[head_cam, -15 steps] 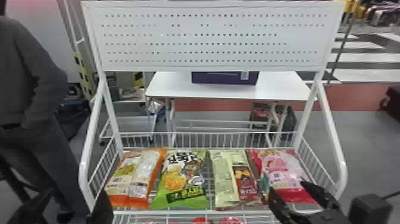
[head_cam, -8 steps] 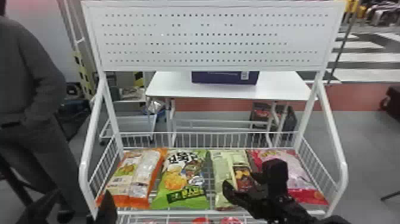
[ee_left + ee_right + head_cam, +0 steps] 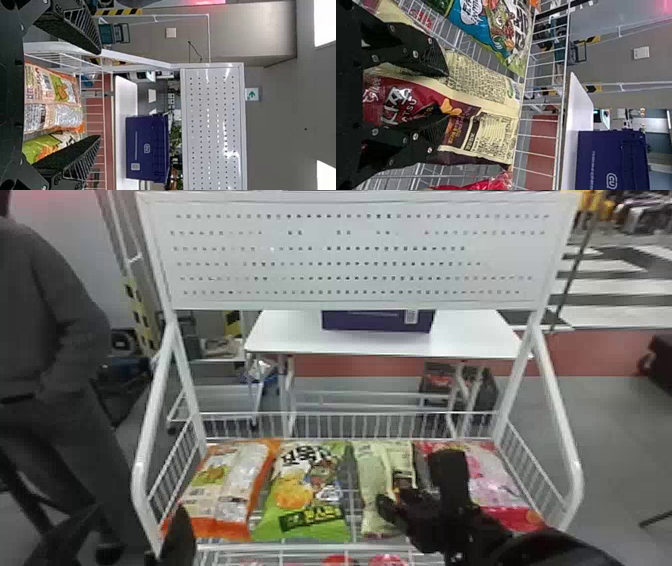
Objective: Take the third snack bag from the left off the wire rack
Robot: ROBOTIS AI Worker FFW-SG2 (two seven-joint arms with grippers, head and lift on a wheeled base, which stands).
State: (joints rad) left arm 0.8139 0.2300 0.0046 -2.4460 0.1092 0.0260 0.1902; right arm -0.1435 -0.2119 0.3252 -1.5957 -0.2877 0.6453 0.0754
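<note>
Four snack bags lie side by side on the white wire rack (image 3: 564, 460). Third from the left is a pale green bag with a dark red panel (image 3: 378, 470) (image 3: 484, 114). My right gripper (image 3: 415, 481) (image 3: 446, 95) is closing just over that bag's near half, one finger on each side of its red panel. Whether the fingertips touch the bag I cannot tell. At the rack's front left corner my left gripper (image 3: 180, 535) (image 3: 93, 93) stands open and holds nothing, facing the orange bag (image 3: 51, 99).
An orange bag (image 3: 225, 485), a green bag (image 3: 307, 490) and a pink-red bag (image 3: 492, 485) flank the target. The rack's low wire walls and white posts (image 3: 547, 360) enclose the shelf under a pegboard panel (image 3: 350, 250). A person stands at the far left.
My right gripper has swung left and forward from above the pink-red bag to above the third bag. The left arm has stayed put.
</note>
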